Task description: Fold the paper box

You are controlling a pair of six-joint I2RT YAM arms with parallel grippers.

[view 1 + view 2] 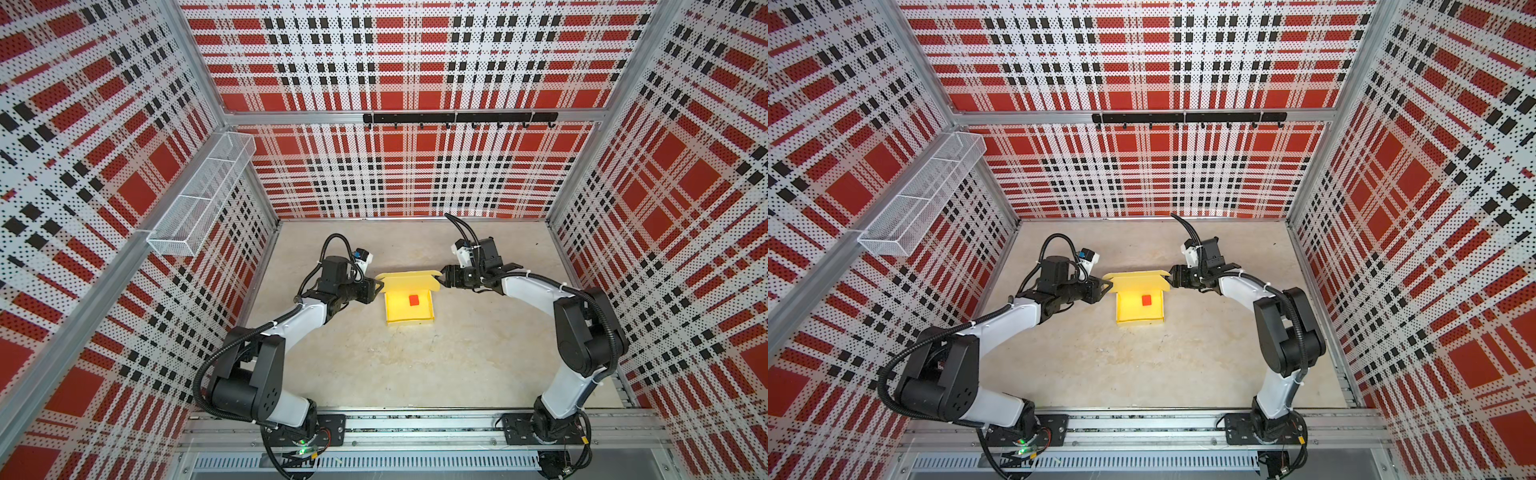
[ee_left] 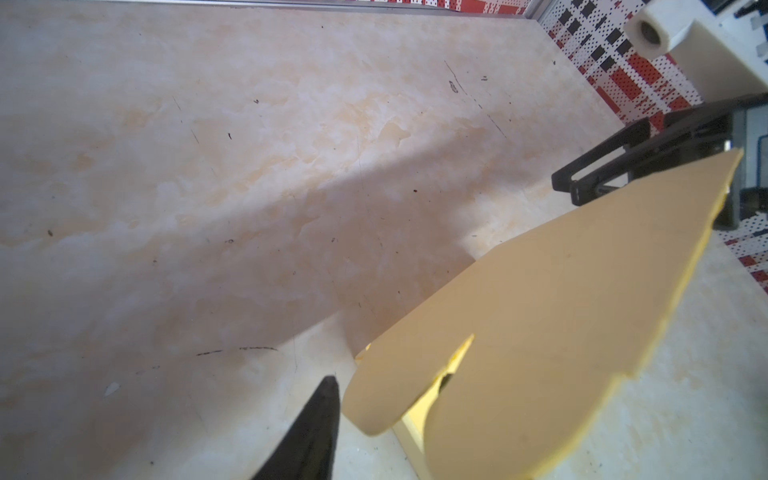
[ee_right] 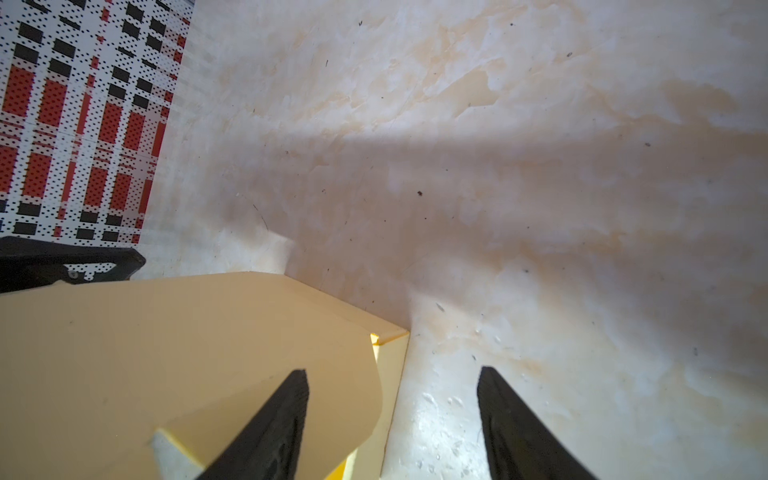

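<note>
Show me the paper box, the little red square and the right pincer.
paper box (image 1: 409,281): a top view, on its wide flap at the far side.
red square (image 1: 414,300): a top view, on its top face, inside the box.
right pincer (image 3: 391,370): right wrist view, midway between its black fingertips.

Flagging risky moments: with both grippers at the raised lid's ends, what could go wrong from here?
1. The paper box sits unpinned on the table; uneven pushes from the left gripper and right gripper might twist it.
2. The right gripper's open jaws straddle the lid's side flap; closing could crease it.
</note>
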